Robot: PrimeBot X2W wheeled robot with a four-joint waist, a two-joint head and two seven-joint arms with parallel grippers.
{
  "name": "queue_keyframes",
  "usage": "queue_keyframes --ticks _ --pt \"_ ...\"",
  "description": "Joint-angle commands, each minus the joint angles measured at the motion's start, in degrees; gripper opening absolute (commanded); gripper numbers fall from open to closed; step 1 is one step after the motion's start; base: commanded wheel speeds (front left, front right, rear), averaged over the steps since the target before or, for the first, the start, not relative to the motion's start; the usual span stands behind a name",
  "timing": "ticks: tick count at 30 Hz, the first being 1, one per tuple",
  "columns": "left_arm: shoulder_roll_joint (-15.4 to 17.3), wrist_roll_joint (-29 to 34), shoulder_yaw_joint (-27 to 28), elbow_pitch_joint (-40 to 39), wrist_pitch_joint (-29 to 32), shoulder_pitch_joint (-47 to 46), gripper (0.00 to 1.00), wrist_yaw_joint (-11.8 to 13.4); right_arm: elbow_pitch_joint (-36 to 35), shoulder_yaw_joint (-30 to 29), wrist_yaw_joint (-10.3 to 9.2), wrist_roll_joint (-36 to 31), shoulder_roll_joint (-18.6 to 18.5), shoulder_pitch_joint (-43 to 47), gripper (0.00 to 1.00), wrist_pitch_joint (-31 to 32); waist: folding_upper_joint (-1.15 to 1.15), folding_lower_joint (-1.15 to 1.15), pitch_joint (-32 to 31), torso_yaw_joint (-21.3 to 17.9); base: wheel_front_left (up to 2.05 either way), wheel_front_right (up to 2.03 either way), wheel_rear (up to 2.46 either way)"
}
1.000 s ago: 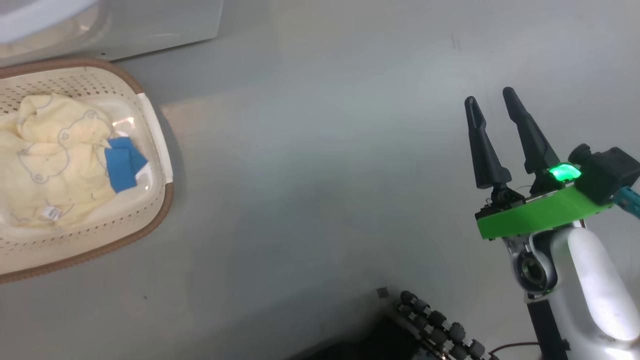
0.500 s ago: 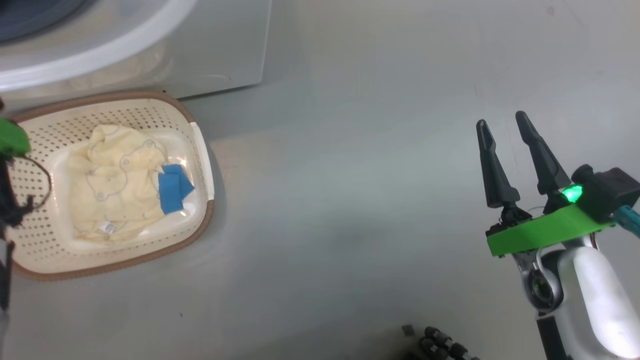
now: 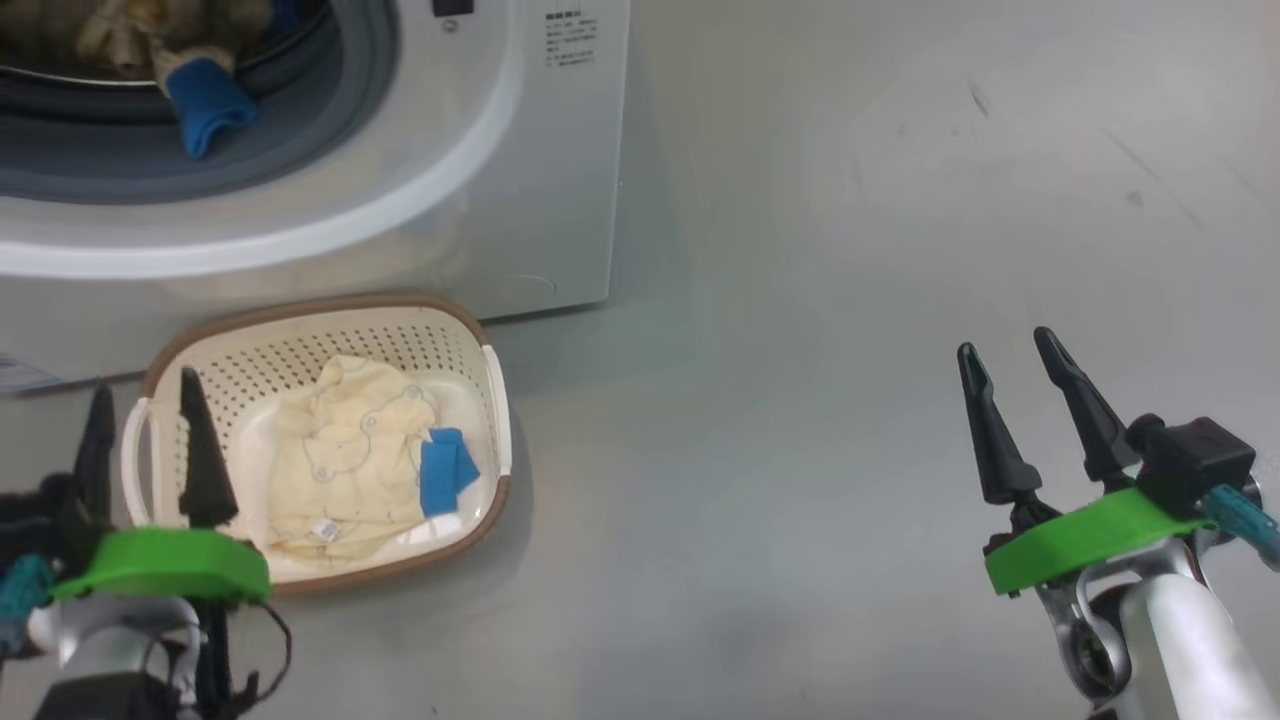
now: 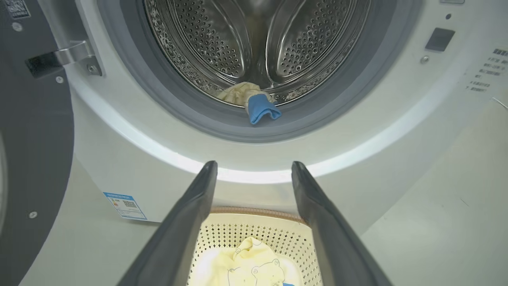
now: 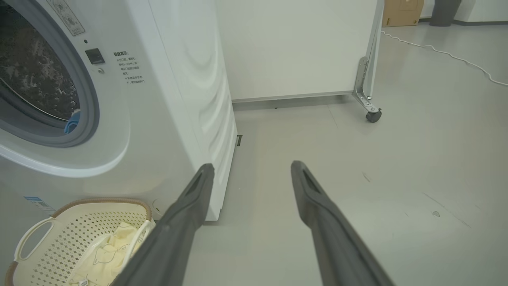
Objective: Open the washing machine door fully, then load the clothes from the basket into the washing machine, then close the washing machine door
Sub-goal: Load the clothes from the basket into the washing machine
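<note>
Since a second ago the head camera has lifted and turned, so the whole scene sits lower and further right in its view, and the left gripper (image 3: 145,385) has come into it at the lower left. Its jaws stand apart and empty, over the left end of the basket (image 3: 300,318). The right gripper (image 3: 1006,342) also has its jaws apart and empty, over bare floor (image 3: 800,450), well apart from the basket.

The basket stands on the floor just in front of the washing machine (image 3: 560,180), below its opening. In it lie the clothes (image 3: 350,460): a pale yellow bear-print garment with a blue piece (image 3: 445,472) on its right side.

The washing machine door (image 4: 31,151) stands swung open at the left of the opening in the left wrist view. At the front of the drum (image 4: 206,43) lie a pale garment (image 4: 238,93) and a blue cloth (image 4: 260,110). The blue cloth hangs over the grey gasket (image 4: 170,95).
</note>
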Motion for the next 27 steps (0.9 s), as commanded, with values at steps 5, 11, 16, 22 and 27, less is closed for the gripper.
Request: queue_keyframes --ticks 5,11,16,22,27 --pt "-0.03 0.54 0.91 -5.14 -0.63 5.56 1.00 1.11 -3.38 -0.03 0.01 -1.52 -0.57 2.71 1.00 2.23 -0.01 0.01 -6.61 3.81 0.00 0.00 0.00" --pt "-1.65 1.45 -1.23 -8.14 -0.65 10.81 1.00 1.96 -6.11 -0.79 0.01 -2.72 -0.57 5.56 1.00 4.93 -0.01 0.01 -10.03 6.29 0.00 0.00 0.00" --pt "-1.92 2.03 -2.49 -9.25 -0.47 13.01 1.00 2.43 -7.78 -1.23 0.01 -3.11 -0.57 7.66 1.00 6.64 -0.01 0.01 -12.38 7.51 0.00 0.00 0.00" --pt "-2.09 2.34 -3.27 -10.52 -0.24 15.37 1.00 3.26 -9.09 -1.27 0.01 -3.07 -0.57 9.74 1.00 7.89 -0.01 0.01 -14.56 7.93 0.00 0.00 0.00" --pt "-2.06 2.43 -3.70 -11.20 0.04 16.75 1.00 3.67 -9.78 -1.46 0.01 -3.12 -0.57 10.97 1.00 8.55 -0.01 0.01 -15.86 8.13 0.00 0.00 0.00"
